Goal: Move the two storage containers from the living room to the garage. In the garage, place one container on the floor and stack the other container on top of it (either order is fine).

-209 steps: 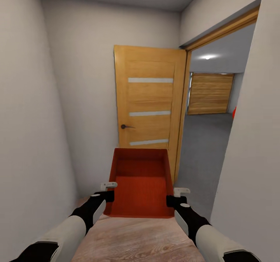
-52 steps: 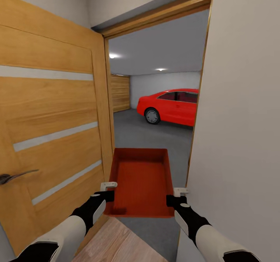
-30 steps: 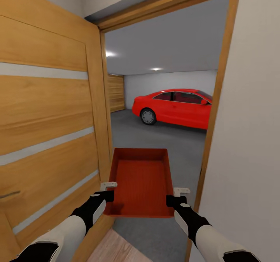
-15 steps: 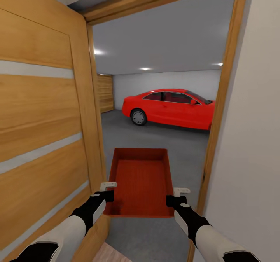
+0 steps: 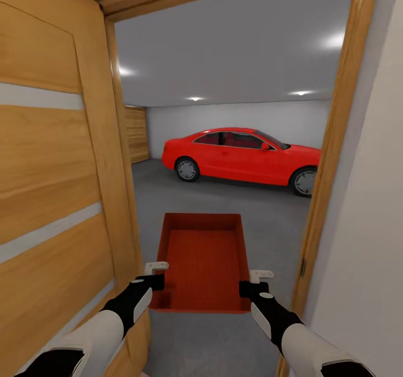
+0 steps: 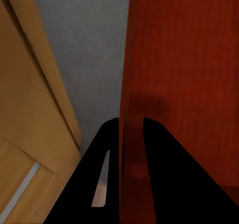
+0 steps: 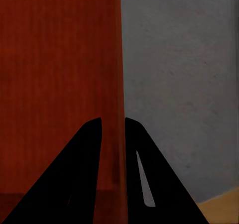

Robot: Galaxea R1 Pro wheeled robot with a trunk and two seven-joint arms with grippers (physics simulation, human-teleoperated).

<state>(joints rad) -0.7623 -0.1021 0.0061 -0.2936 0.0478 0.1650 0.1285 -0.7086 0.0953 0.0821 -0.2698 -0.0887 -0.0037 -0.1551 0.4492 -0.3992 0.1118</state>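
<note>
Your head camera looks down through the doorway over the red-orange open-top plastic container [image 5: 202, 259]; both wrist cameras sit close against its side walls, sharing it.

bin [image 5: 202, 254]: matt ribbed plastic | door [image 5: 56, 170]: satin wood | floor [image 5: 246, 209]: matt mottled concrete | car [image 5: 240, 153]: glossy

One container [image 5: 202, 259], one car [image 5: 242, 154], one door [image 5: 56, 187]
</note>
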